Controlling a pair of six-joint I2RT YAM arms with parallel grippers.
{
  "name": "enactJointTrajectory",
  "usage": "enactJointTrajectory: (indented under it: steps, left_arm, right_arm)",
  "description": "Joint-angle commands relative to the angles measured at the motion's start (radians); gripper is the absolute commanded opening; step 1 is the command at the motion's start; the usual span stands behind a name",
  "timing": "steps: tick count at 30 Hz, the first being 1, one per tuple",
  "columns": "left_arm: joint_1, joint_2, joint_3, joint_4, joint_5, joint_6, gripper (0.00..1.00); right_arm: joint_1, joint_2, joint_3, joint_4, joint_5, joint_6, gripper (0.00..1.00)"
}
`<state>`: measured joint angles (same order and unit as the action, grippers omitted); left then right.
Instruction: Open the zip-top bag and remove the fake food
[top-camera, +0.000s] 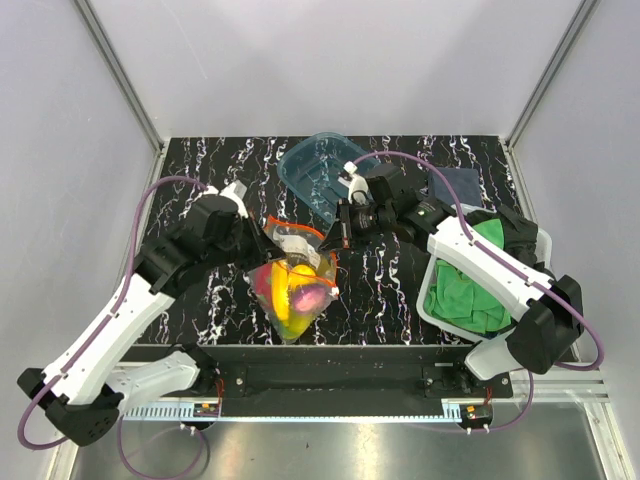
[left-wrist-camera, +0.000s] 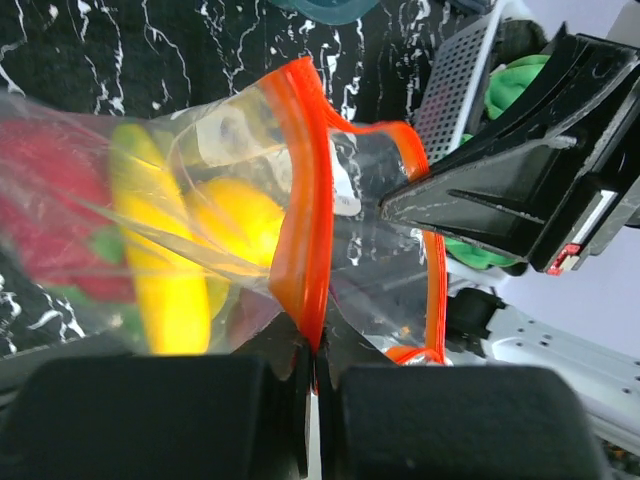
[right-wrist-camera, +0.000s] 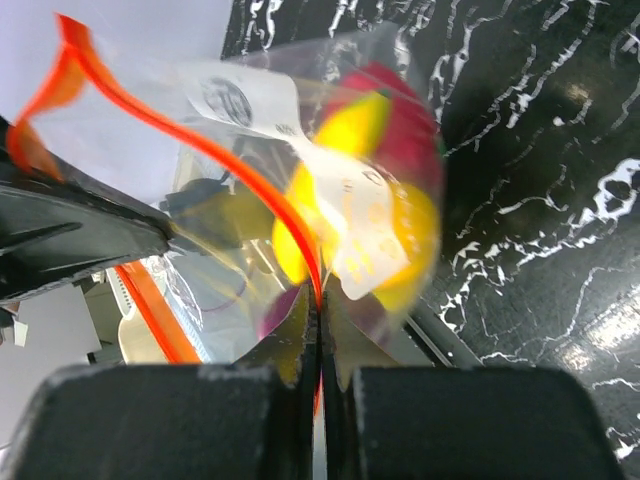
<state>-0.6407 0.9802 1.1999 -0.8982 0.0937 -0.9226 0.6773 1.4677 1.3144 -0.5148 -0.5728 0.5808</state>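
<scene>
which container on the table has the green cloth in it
The white basket on the right holds the green cloth. The teal tray at the back shows none, and the zip-top bag holds toy fruit.

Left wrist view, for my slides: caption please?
Left fingers and right fingers each pinch one lip of the zip-top bag, fake food inside.

No text can be read anywhere: the zip-top bag (right-wrist-camera: 385, 195) carries a white label (right-wrist-camera: 238, 98) just beside its red-orange zip strip (right-wrist-camera: 205, 148), but the label's round dark mark and small print are too blurred to make out.
</scene>
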Motion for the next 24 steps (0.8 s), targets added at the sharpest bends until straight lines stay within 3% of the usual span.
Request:
enactJointTrajectory:
  steps: [1, 7, 11, 15, 21, 24]
  left_arm:
    - [-0.002, 0.121, 0.061, 0.079, 0.040, 0.106, 0.00]
    - [-0.004, 0.279, 0.081, 0.114, 0.173, 0.177, 0.00]
    - [-0.002, 0.272, 0.081, 0.131, 0.218, 0.194, 0.00]
    - [-0.002, 0.262, 0.086, 0.156, 0.271, 0.191, 0.00]
    - [-0.002, 0.255, 0.086, 0.171, 0.307, 0.183, 0.00]
    - [-0.001, 0.252, 0.092, 0.173, 0.298, 0.185, 0.00]
  right_arm:
    - [-0.030, 0.002, -0.041, -0.020, -0.001, -0.044, 0.02]
    - [-0.071, 0.000, -0.133, -0.149, 0.114, -0.146, 0.22]
    - [-0.071, -0.024, -0.054, -0.325, 0.234, -0.229, 0.48]
    - [-0.070, -0.050, 0.046, -0.476, 0.284, -0.249, 0.62]
    - [-0.019, -0.041, 0.199, -0.496, 0.280, -0.187, 0.63]
    - [0.030, 0.000, 0.214, -0.404, 0.219, -0.141, 0.60]
